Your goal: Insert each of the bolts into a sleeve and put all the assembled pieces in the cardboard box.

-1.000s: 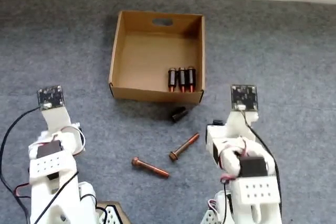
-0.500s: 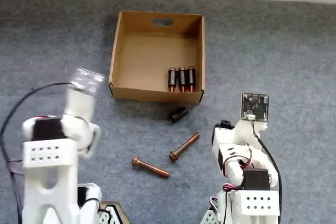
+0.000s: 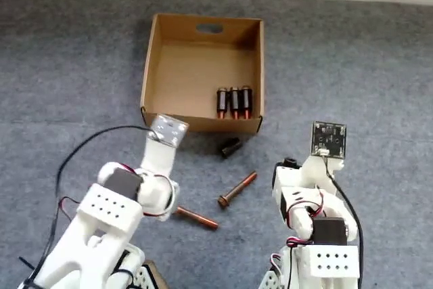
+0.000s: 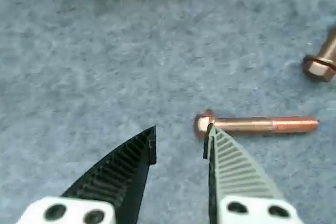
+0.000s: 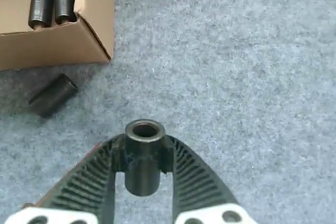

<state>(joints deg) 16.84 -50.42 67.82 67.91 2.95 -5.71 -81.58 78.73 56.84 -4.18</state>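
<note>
Two copper bolts lie on the grey carpet: one bolt (image 3: 197,218) (image 4: 257,125) with its head right beside a fingertip of my open left gripper (image 4: 180,139), the other bolt (image 3: 237,189) (image 4: 320,65) farther off. The left arm (image 3: 145,181) leans over the first bolt's head end. My right gripper (image 5: 143,149) is shut on a black sleeve (image 5: 143,161), held with its bore showing. A loose black sleeve (image 3: 230,147) (image 5: 52,95) lies just in front of the cardboard box (image 3: 166,118) (image 5: 52,43). Three assembled pieces (image 3: 234,102) lie in the box's near right corner.
The right arm (image 3: 311,191) stands to the right of the bolts. Open carpet stretches to the left of the box and along its right side.
The left arm has swung from the far left in toward the middle, and now stands over the nearer bolt. The right arm shifted slightly a second ago and has kept still since.
</note>
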